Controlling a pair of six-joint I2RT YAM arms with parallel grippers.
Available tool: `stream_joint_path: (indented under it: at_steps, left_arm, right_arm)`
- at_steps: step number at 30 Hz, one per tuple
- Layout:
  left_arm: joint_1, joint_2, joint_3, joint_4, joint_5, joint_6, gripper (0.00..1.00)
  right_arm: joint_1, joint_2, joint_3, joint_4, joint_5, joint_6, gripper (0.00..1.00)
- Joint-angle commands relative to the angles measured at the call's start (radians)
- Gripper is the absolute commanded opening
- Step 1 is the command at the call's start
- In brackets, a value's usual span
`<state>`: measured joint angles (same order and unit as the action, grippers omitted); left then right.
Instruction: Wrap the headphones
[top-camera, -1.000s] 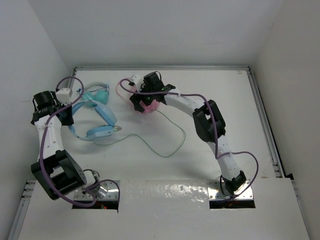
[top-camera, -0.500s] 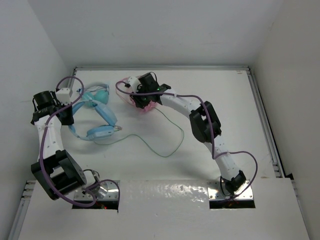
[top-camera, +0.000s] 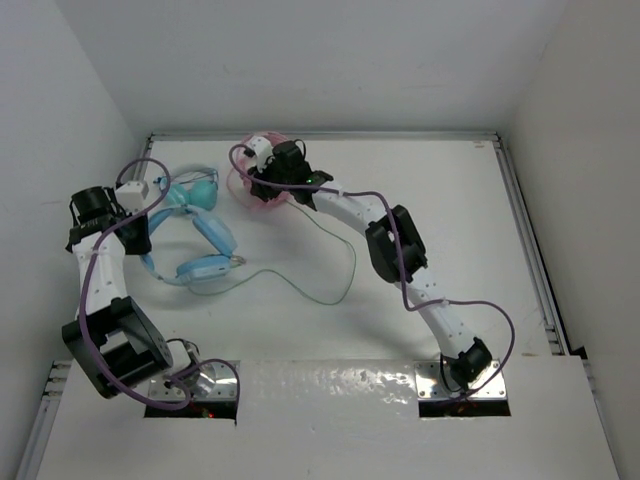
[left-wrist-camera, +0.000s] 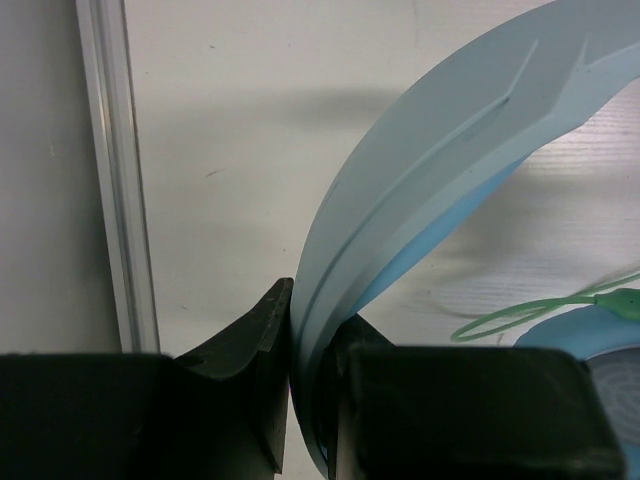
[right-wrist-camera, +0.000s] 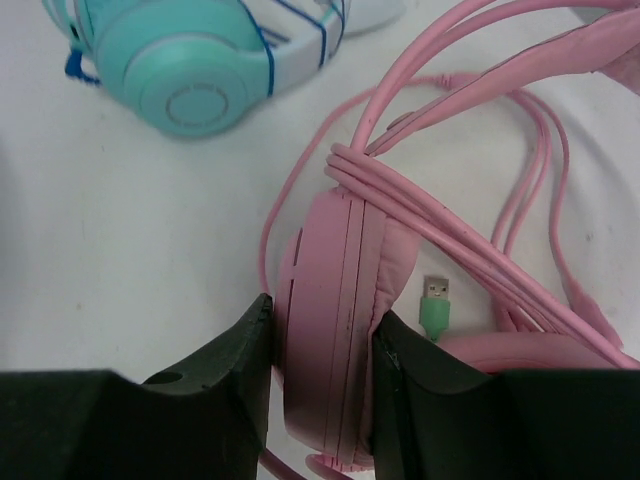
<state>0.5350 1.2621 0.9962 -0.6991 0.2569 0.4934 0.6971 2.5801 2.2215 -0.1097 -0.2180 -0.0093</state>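
Zero wraps yet, we judge | left end effector (left-wrist-camera: 312, 335) pinches the headphones (top-camera: 203, 267) | right end effector (right-wrist-camera: 322, 335) pinches pink headphones (right-wrist-camera: 330, 290) | cable (top-camera: 355, 265) loose on counter (top-camera: 450, 220)

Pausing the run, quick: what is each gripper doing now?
The left gripper is closed on the light-blue headphones.
The right gripper is closed on the pink headphones.
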Motion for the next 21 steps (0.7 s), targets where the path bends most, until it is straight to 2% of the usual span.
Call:
stream_joint_path:
  at_steps: [1, 3, 4, 6, 7, 8, 9, 11, 13, 15, 19, 21]
  left_arm:
    - [0.011, -0.006, -0.008, 0.056, 0.062, -0.015, 0.0]
    - [0.013, 0.0, -0.019, 0.061, 0.058, -0.015, 0.0]
    - [0.013, 0.003, -0.024, 0.069, 0.059, -0.015, 0.0]
    - [0.016, 0.013, -0.031, 0.075, 0.065, -0.019, 0.0]
    - [0.016, 0.019, -0.034, 0.082, 0.068, -0.019, 0.0]
    - [0.016, 0.022, -0.037, 0.087, 0.071, -0.021, 0.0]
    - [0.017, 0.031, -0.044, 0.09, 0.074, -0.022, 0.0]
    - [0.016, 0.036, -0.051, 0.099, 0.082, -0.024, 0.0]
    - [0.016, 0.039, -0.06, 0.101, 0.087, -0.024, 0.0]
    - [0.017, 0.042, -0.067, 0.102, 0.088, -0.021, 0.0]
    - [0.019, 0.039, -0.068, 0.095, 0.084, -0.016, 0.0]
    - [0.02, 0.039, -0.073, 0.098, 0.087, -0.013, 0.0]
  right_arm:
    - [0.004, 0.053, 0.116, 0.232, -0.041, 0.089, 0.22]
    - [0.004, 0.072, 0.127, 0.3, -0.037, 0.12, 0.24]
    - [0.005, 0.081, 0.129, 0.345, -0.037, 0.126, 0.31]
    - [0.005, 0.094, 0.138, 0.383, -0.024, 0.141, 0.33]
    - [0.005, 0.103, 0.141, 0.422, -0.018, 0.155, 0.46]
    - [0.007, 0.104, 0.139, 0.444, -0.009, 0.163, 0.67]
    - [0.007, 0.106, 0.136, 0.461, 0.018, 0.169, 0.83]
    - [0.01, 0.101, 0.136, 0.453, 0.04, 0.161, 0.99]
    - [0.008, 0.069, 0.098, 0.429, 0.049, 0.143, 0.99]
    - [0.013, -0.03, 0.002, 0.412, 0.036, 0.1, 0.99]
    - [0.05, -0.236, -0.117, 0.18, 0.025, -0.043, 0.99]
    - [0.045, -0.39, -0.233, 0.147, 0.016, -0.046, 0.99]
